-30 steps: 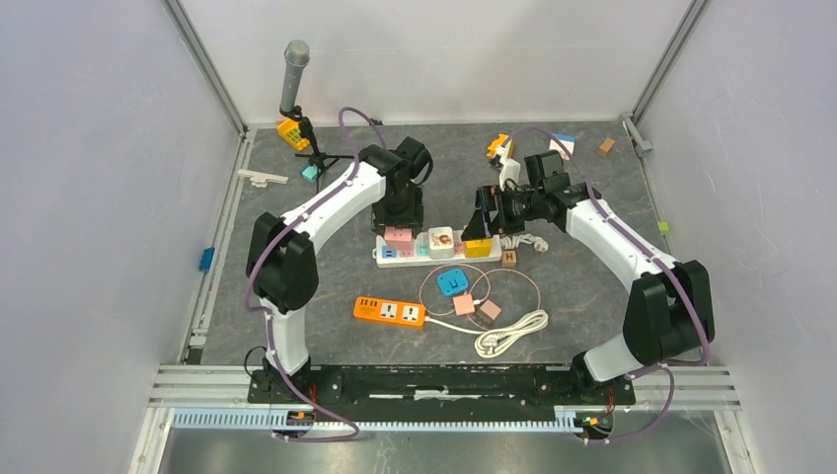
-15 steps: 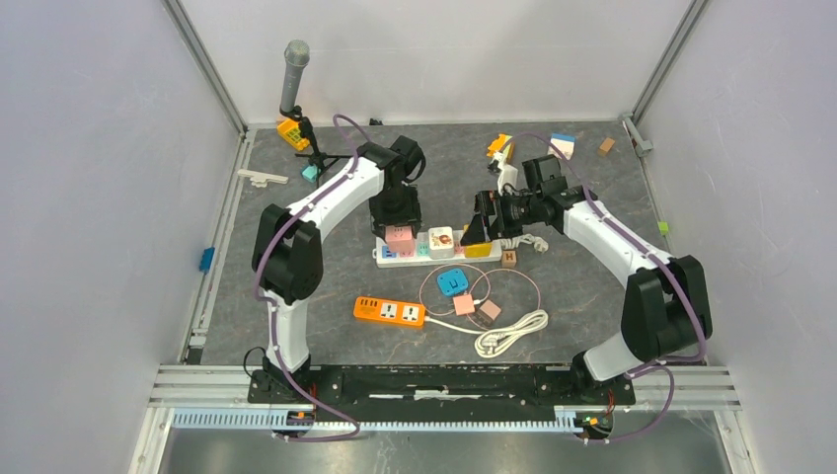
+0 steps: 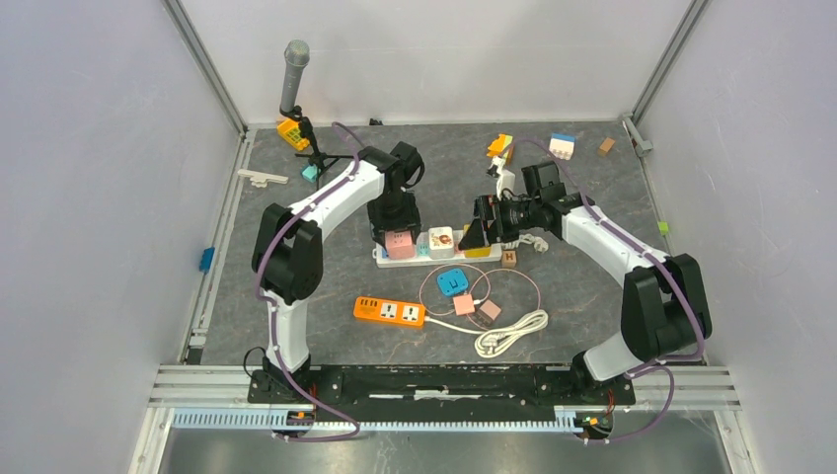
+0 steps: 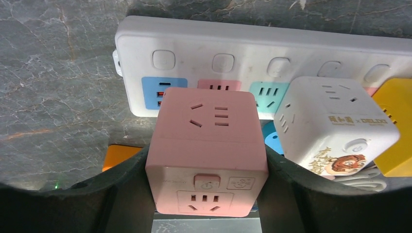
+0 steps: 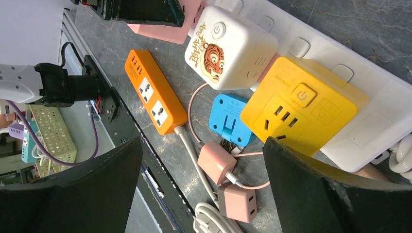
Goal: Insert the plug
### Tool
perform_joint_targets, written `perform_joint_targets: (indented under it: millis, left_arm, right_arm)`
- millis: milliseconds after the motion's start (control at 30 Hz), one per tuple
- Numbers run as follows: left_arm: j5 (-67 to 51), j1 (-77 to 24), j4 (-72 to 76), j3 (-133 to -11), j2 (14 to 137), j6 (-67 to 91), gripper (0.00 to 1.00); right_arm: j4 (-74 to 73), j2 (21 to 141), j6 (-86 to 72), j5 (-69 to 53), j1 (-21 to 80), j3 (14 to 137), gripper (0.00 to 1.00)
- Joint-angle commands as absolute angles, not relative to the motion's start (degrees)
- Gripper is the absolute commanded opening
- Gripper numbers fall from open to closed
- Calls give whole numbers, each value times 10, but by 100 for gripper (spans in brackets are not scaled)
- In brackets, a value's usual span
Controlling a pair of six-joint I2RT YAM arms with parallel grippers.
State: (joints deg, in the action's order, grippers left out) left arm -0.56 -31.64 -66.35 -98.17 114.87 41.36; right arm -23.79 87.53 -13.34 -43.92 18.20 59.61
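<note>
Top view: the left claw (image 3: 398, 235) is seen closed on the pink cube plug (image 3: 400, 247), which sits directly beneath it on the white power strip (image 3: 434, 260). The right claw (image 3: 481, 233) hangs over the yellow cube (image 3: 479, 250).

Left wrist view: the plug is clamped between 2 fingers (image 4: 121, 189), pins pointing down into the strip. Full seating cannot be told, so a last press is judged left. The strip's long axis runs across the claw's opening.

Right wrist view: the right claw is spread wide, with nothing held.

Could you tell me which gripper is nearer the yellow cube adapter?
Right. The right gripper hovers open over the yellow cube adapter; the left gripper clamps the pink adapter farther left.
</note>
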Motion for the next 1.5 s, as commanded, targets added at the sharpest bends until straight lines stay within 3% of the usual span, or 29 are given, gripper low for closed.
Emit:
perform_joint_targets:
  millis: [0,1467]
  left_arm:
    - [-9,-320,-668,-969,1136,443,2]
    - [11,-326,-603,-922,1144,395,2]
  right_arm:
    - [-213,873,-133,-454,179,585,98]
    - [-209,872,-123,-460,179,561,98]
